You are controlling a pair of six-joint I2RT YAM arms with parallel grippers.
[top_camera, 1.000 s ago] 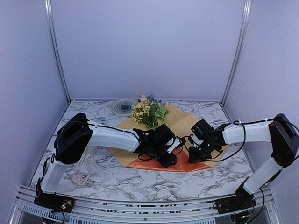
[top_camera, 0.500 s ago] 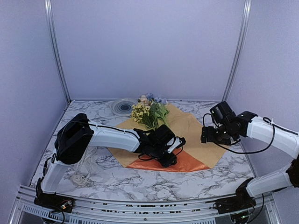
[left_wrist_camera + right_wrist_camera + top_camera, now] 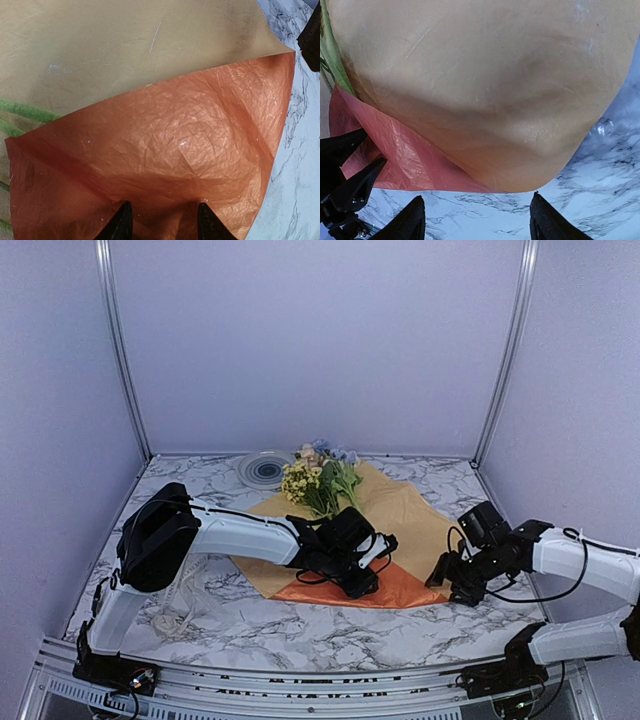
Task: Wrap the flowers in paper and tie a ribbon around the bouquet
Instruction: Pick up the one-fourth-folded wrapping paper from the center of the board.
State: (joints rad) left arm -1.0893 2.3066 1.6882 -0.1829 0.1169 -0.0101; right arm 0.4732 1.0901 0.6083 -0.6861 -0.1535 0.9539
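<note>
Your right pincer (image 3: 476, 202) has released and swung out to the paper's (image 3: 400, 510) right corner, jaws wide and empty. Your left pincer (image 3: 162, 215), half-parted, rests on the fold, grip unclear. The flowers (image 3: 318, 483) lie on it, unwrapped.

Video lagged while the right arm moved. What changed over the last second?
The right gripper left the middle of the paper beside the left gripper, opened, swung out right and up, then came down by the paper's right corner, jaws apart with nothing between them. The left gripper on the folded orange flap, the flowers and the paper stayed put.
</note>
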